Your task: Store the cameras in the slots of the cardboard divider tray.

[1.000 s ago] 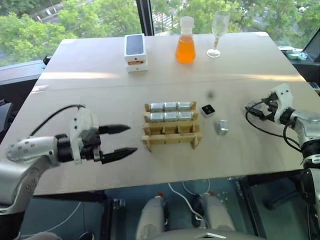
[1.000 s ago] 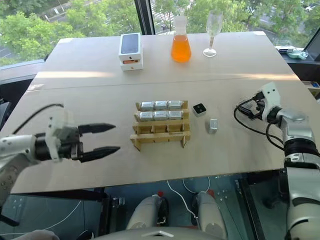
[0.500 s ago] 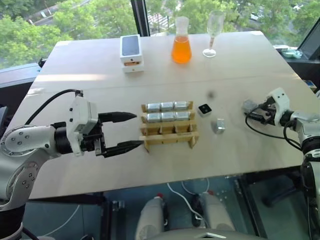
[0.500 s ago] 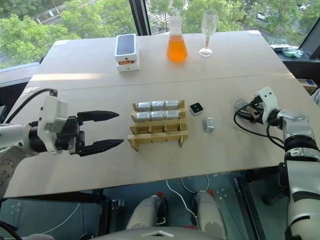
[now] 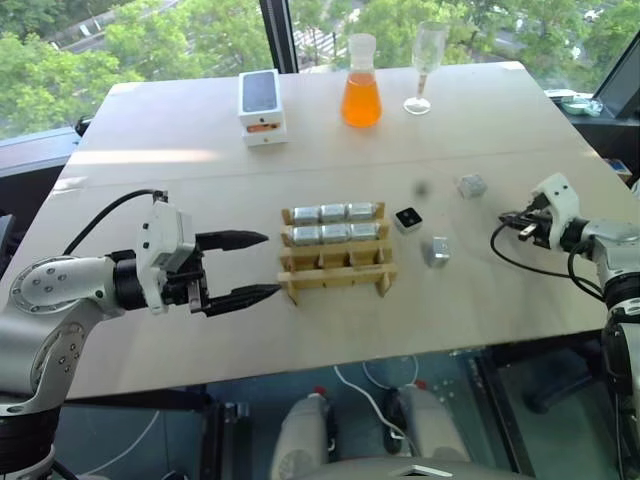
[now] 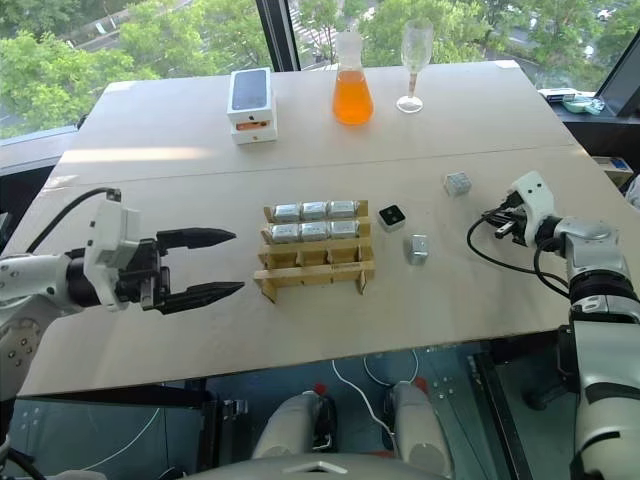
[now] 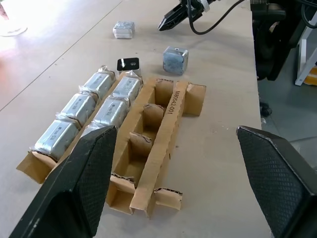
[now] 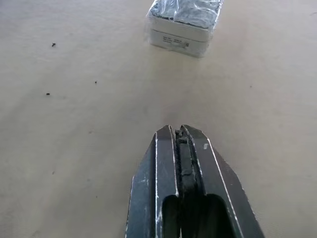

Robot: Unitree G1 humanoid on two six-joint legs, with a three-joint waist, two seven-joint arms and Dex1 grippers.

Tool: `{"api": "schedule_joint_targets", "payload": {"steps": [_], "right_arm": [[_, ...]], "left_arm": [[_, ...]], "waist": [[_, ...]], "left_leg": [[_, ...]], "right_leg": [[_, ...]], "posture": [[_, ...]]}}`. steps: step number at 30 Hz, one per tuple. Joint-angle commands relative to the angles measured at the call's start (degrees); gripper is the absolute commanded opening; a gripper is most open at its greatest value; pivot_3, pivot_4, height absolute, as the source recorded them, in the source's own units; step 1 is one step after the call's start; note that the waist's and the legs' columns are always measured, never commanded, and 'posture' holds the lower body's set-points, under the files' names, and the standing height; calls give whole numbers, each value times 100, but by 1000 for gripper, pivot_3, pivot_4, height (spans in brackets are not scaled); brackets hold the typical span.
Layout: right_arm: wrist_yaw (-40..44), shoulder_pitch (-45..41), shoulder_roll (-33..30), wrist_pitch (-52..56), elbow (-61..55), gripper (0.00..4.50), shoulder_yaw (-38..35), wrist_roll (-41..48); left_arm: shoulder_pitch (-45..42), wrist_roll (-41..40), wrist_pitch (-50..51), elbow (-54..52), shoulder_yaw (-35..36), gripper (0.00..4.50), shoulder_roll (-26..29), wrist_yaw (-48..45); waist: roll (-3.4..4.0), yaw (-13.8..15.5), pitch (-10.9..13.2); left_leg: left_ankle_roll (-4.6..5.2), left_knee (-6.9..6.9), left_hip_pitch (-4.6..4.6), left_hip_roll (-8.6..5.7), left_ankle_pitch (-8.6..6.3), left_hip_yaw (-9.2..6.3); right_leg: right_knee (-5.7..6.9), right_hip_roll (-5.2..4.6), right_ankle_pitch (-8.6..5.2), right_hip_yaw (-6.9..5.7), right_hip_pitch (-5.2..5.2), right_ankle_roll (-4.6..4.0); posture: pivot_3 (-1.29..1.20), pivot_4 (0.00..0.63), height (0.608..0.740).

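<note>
Right end effector [image 8: 181, 144] snapped shut on nothing; the camera [image 6: 458, 183] it went for skidded away from the jaws, loose on the table [image 6: 200, 150]. Regrasp needed. Left end effector [image 6: 222, 263] open beside the tray.

Pale wooden table [image 5: 200, 130] before large windows [image 5: 150, 30] with sunlit green trees [image 5: 60, 70] outside

Matt corrugated cardboard tray [image 7: 168, 116]; shiny foil-wrapped metal cams [image 5: 336, 232]; smooth tabletop [image 5: 200, 190].
</note>
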Motion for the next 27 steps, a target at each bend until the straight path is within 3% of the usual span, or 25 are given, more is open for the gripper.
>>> {"api": "schedule_joint_targets", "payload": {"steps": [1,7,8,18,27], "right_arm": [[70,-269,16,-13,-179,1556,-19,0],[-679,-706,627,119,133,4300,-140,59],[-740,-742,721,147,157,4424,-146,72],[-2422,-1172,1349,169,644,4424,-578,209],[-2538,-1329,1434,-204,954,4424,-522,-26]], "left_arm": [[-62,23,-143,-27,33,3978,-24,-23],[-94,126,-204,-49,-50,3978,-138,106],[-87,105,-184,-75,-30,3978,-146,127],[1,60,-122,-171,88,3978,-116,220],[-126,74,-132,-128,4,3978,-90,249]], "waist": [[0,-4,0],[0,-66,0],[0,-70,0],[0,-108,0],[1,-135,1]], "left_leg": [[0,0,1,1,0,1],[-2,0,10,3,1,10],[-2,0,10,3,1,9],[-2,1,5,-2,1,13],[-2,0,5,-2,1,14]], "right_leg": [[0,0,0,1,0,0],[10,3,1,14,-1,-2],[12,3,2,13,0,-2],[11,-7,3,14,-1,-5],[11,-6,3,14,-1,-5]], "posture": [[0,150,740],[0,150,740],[0,150,740],[0,150,740],[0,150,740]]}}
